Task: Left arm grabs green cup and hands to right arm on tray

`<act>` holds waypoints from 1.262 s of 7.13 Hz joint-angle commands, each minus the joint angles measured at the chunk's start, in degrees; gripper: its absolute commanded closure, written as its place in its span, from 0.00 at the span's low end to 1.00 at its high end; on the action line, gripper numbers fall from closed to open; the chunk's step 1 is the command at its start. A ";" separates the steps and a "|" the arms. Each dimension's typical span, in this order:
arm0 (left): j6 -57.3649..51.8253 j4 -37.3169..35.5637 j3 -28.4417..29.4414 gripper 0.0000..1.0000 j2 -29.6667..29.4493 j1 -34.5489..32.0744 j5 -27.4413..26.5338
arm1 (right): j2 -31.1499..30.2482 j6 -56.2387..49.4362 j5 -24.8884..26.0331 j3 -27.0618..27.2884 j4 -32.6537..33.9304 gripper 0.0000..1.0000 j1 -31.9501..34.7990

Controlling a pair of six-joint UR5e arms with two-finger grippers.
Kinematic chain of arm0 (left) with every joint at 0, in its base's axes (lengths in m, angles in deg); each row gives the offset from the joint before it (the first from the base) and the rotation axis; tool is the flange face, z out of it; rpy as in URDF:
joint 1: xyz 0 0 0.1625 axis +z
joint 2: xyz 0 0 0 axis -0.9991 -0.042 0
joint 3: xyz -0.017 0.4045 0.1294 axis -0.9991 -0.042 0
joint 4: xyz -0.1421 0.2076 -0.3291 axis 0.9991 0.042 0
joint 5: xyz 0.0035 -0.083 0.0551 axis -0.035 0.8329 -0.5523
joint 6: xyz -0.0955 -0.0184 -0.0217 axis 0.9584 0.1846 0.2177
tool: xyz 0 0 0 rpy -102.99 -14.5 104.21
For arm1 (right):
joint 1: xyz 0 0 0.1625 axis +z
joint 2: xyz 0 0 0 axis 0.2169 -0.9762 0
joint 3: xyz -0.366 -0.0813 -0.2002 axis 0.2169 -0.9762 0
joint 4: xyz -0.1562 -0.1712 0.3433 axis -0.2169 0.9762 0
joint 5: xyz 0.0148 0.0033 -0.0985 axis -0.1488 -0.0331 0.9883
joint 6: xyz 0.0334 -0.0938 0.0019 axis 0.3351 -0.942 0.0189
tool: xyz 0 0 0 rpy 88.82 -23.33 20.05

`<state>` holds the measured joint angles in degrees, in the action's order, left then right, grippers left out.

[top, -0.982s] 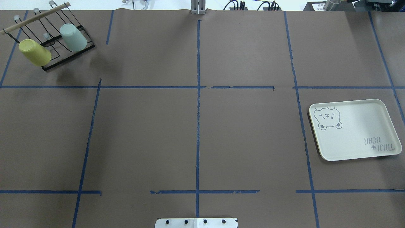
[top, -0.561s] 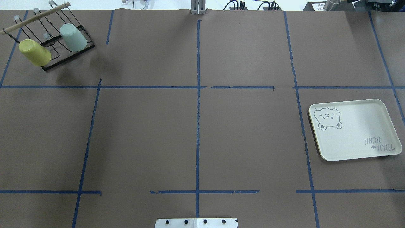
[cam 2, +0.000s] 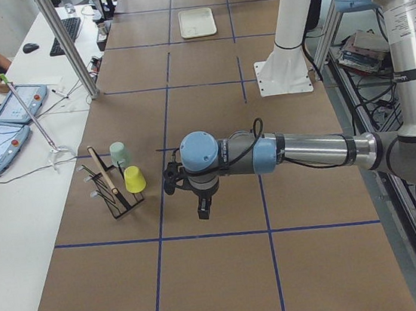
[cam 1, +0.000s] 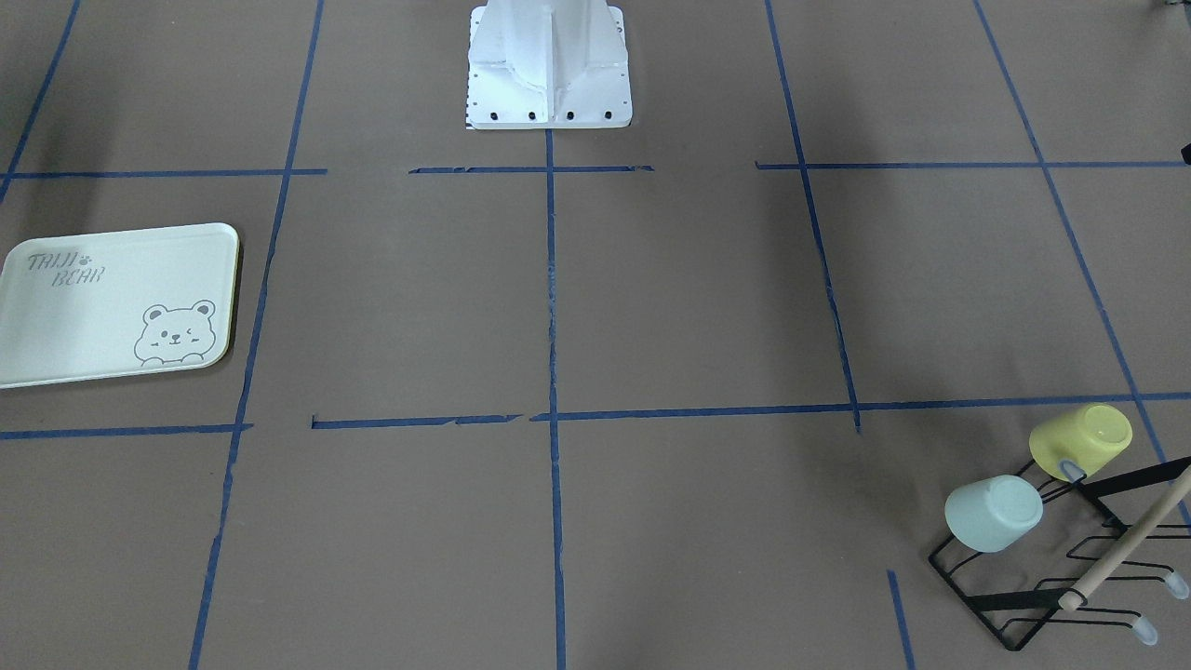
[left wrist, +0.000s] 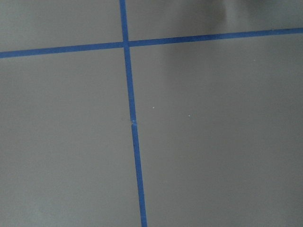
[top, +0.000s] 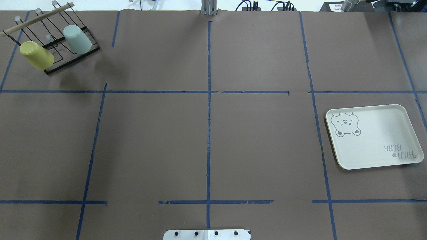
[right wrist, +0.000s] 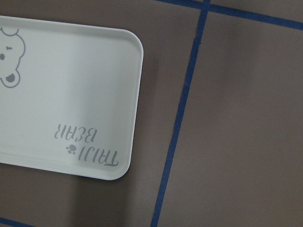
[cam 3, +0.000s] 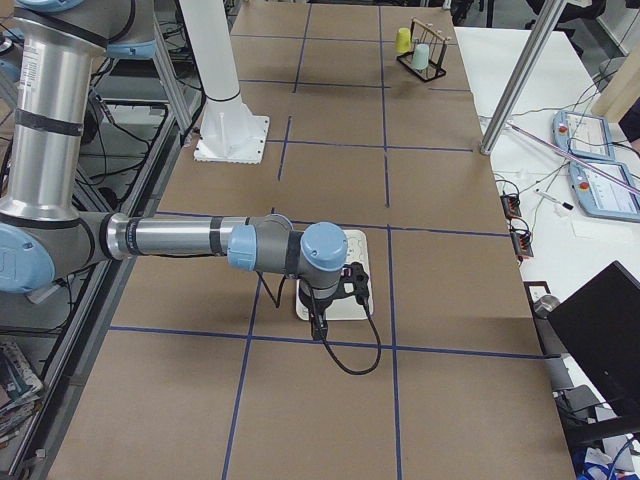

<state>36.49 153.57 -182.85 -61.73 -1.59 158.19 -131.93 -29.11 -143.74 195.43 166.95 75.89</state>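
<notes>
The green cup (top: 77,39) hangs upside down and tilted on a black wire rack (top: 71,58) at the table's far left; it also shows in the front view (cam 1: 994,513). The tray (top: 377,133) lies flat on the right side with nothing on it, and fills the left of the right wrist view (right wrist: 71,85). My left gripper (cam 2: 204,210) points down above the table, apart from the rack. My right gripper (cam 3: 320,328) hangs beside the tray. Both show only in side views, so I cannot tell whether they are open or shut.
A yellow cup (top: 36,55) hangs on the same rack, beside the green one. A wooden rod (top: 36,18) lies across the rack's top. The white robot base (cam 1: 549,65) stands at the table's near middle edge. Blue tape lines cross the brown table.
</notes>
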 commanded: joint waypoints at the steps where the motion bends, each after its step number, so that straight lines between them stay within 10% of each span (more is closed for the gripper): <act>1: 15.42 1.24 -0.29 0.00 -5.49 3.29 0.56 | -0.33 0.06 -1.73 0.72 0.02 0.00 0.00; 4: 30.92 0.27 3.65 0.00 -19.27 10.32 0.03 | -0.15 0.06 -4.20 0.81 -0.06 0.00 -0.08; 9: 43.64 2.28 18.55 0.00 -40.66 20.88 -18.92 | 0.29 0.06 -4.11 0.81 -0.15 0.00 -0.61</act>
<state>79.77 154.67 -169.47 -98.46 17.87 143.58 -131.73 -29.06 -147.81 196.25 166.80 75.41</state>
